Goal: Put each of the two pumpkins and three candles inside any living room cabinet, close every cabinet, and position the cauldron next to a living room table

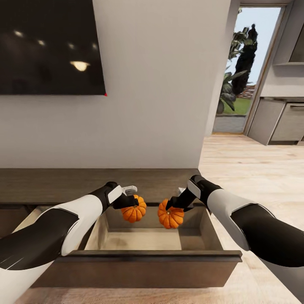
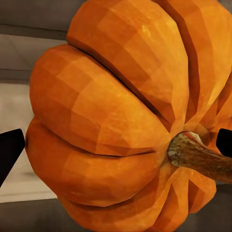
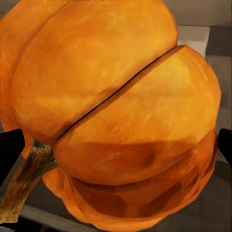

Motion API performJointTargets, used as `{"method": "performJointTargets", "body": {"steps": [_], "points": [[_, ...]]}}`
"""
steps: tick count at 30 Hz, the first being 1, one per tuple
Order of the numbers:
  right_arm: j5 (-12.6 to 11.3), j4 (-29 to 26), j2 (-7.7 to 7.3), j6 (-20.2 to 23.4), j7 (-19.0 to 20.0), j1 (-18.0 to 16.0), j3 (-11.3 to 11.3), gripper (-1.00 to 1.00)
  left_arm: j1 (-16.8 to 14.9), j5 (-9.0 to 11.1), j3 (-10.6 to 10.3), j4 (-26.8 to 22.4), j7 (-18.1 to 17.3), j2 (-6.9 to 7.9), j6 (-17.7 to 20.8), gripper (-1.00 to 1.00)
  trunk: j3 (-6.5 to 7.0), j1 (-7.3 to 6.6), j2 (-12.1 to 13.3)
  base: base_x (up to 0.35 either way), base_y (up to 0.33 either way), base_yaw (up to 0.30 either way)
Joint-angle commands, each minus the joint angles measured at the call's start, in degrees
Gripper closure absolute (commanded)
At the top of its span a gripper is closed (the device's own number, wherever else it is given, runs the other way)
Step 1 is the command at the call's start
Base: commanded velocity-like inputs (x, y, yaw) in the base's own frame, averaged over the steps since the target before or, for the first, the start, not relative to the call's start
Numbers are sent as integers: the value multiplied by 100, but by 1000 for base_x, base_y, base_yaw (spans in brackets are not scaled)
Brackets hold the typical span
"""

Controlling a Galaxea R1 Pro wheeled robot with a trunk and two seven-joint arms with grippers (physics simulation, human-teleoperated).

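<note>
Fingers gripping pumpkins, above open drawer

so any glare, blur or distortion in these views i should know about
Head view: the wall-mounted black screen reflects lamp glare, and straight edges bow near the frame edges. Left wrist view: the ribbed orange pumpkin is so close its facets show, background soft. Right wrist view: the second orange pumpkin is shadowed underneath.

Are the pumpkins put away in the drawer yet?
Not yet. The dark-brown wooden cabinet has its pale-lined drawer open. The left gripper and right gripper each hold a ribbed orange pumpkin over it. Releasing and closing remain.
</note>
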Motion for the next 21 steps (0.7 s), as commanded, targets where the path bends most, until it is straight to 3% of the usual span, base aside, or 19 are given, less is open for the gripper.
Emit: {"method": "performJointTargets", "body": {"steps": [1, 21], "points": [[-11, -7, -1, 14, 41, 30, 48, 100, -4, 60, -21, -1, 38, -1, 18, 100, -5, -2, -3, 0, 0, 0], [-27, -13, -1, -209, -191, 128, 48, 100, -4, 55, -21, -1, 38, -7, 18, 100, -87, -2, -3, 0, 0, 0]]}}
